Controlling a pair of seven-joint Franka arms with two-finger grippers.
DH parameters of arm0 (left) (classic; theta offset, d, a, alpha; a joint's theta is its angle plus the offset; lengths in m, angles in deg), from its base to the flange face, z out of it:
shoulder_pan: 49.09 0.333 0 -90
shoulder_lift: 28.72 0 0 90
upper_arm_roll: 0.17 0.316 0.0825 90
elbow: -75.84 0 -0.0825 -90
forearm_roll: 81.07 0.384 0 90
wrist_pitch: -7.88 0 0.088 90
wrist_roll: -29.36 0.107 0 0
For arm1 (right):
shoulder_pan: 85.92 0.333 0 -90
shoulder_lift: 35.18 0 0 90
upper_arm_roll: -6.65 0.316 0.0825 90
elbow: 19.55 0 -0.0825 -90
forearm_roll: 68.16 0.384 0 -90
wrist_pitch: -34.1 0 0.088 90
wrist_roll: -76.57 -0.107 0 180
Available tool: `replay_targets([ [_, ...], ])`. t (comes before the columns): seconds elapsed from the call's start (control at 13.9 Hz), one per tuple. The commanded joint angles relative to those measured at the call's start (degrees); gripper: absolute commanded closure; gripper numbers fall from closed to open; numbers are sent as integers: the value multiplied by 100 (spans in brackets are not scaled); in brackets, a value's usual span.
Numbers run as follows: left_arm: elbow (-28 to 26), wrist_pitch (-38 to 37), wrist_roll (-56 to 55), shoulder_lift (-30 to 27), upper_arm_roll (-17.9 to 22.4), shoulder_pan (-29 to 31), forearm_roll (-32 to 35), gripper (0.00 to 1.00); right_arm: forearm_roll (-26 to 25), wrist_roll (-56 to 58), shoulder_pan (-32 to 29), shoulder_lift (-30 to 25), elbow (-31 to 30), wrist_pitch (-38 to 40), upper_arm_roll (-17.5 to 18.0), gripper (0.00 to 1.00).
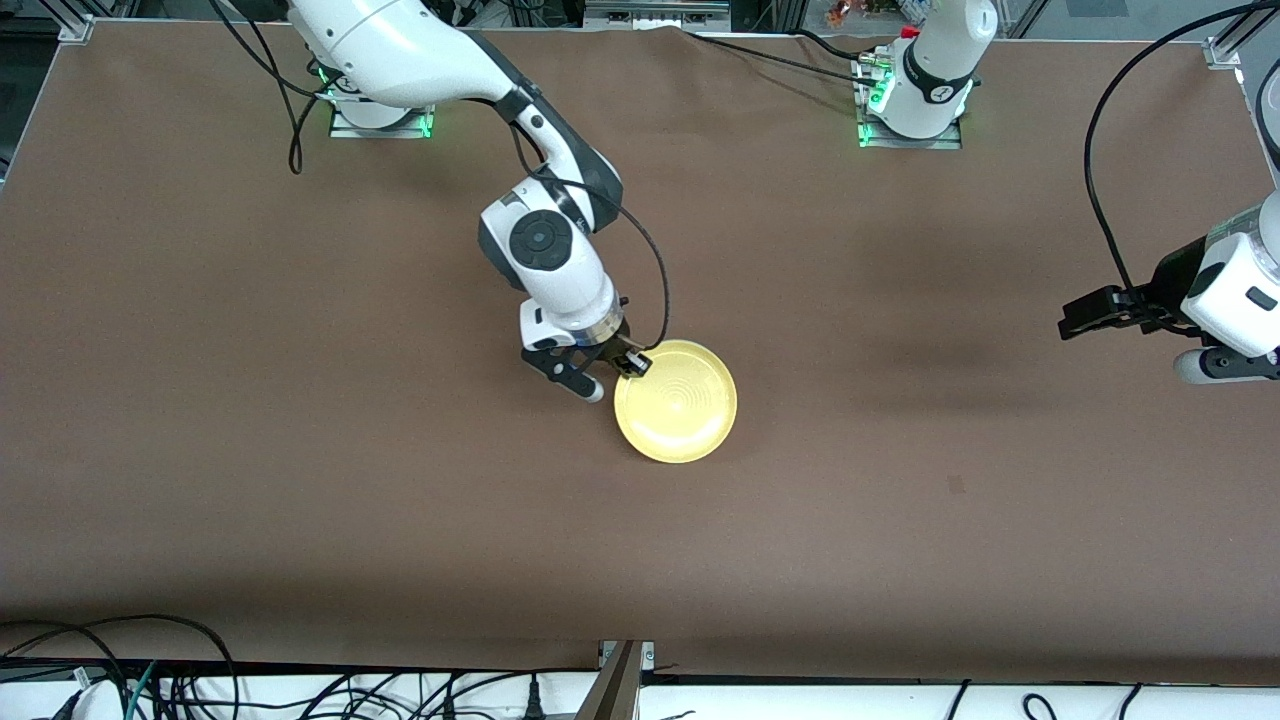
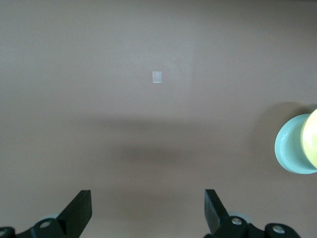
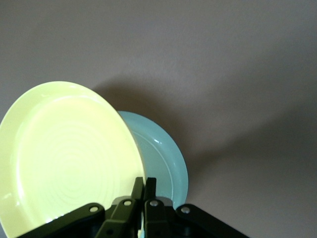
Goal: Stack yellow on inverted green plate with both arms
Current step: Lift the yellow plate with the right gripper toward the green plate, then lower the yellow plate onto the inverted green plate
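The yellow plate is at the middle of the table, directly over the green plate, which it hides in the front view. My right gripper is shut on the yellow plate's rim on the side toward the robots' bases. In the right wrist view the gripper pinches the yellow plate, which is tilted over the pale green plate lying on the table. My left gripper waits open and empty over the table's left-arm end; in its wrist view both plates show far off, the green and the yellow.
The brown table has a small tape mark, which also shows in the left wrist view. A black cable loops from the right wrist. More cables lie along the table's edge nearest the front camera.
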Motion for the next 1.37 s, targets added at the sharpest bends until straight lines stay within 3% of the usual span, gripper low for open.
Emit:
replay_targets([
  [0.0,154,-21,-29,79,-8,14,-54,0,-253,-173,121,155,167,-120,-79,100],
  [0.79,154,-30,-29,88,-8,23,-89,0,-298,-209,236,86,-263,-76,-105,100],
  [1.3,154,-30,-29,96,1,32,-107,0,-307,-226,270,-363,-738,-76,-105,100],
])
